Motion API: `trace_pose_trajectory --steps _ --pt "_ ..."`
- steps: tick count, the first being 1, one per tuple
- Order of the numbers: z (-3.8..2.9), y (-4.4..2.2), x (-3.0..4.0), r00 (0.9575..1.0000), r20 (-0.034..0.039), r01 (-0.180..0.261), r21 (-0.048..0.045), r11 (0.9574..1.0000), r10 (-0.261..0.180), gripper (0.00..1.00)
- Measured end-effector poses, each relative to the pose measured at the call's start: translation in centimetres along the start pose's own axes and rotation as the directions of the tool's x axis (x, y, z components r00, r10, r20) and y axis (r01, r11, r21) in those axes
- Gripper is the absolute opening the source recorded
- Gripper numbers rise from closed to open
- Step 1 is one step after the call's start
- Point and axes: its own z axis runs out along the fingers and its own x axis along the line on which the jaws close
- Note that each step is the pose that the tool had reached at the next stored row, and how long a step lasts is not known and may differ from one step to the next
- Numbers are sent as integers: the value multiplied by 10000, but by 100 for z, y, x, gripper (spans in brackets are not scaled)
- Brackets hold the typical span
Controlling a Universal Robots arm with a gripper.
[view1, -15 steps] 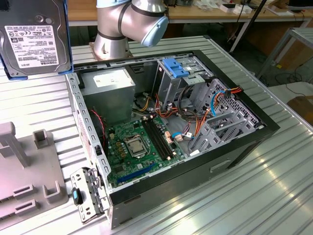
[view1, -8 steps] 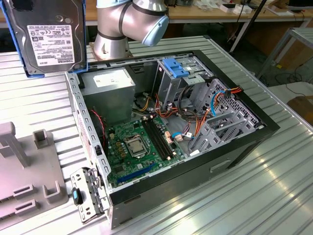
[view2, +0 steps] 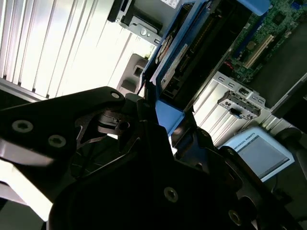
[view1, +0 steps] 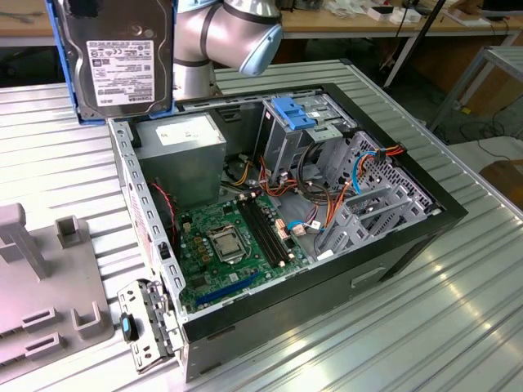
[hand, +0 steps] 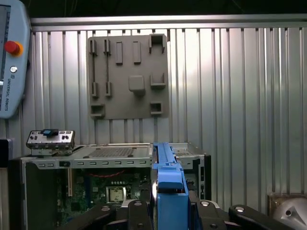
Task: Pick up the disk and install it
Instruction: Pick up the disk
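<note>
grey-metal hard disk in its bright blue plastic carrier (view1: 122, 57) held aloft at the exterior view's left.
its blue edge is clamped by the black gripper (hand: 170, 211); the open black computer case (view1: 441, 214) is seen to its right, lower down.

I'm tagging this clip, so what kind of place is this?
Probably a robotics lab or workshop: a robot arm by an opened computer case on a ribbed metal table, with workbenches behind.
</note>
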Motion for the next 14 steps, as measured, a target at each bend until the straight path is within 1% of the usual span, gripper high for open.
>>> trace_pose_trajectory --steps 3,6,7,9,10,11,14 --pt "3 -169 -4 10000 0 -6 1 10000 6 37" --pt "5 -277 -8 10000 0 -11 0 10000 11 37" --pt "6 -332 -9 10000 1 -14 1 10000 14 37" --pt "7 -410 -11 10000 0 -19 0 10000 19 37" --pt "9 -484 -13 10000 0 -22 0 10000 22 37" --pt "10 -537 -15 10000 0 -25 0 10000 25 37" --pt "12 -645 -17 10000 0 -32 1 10000 32 37"
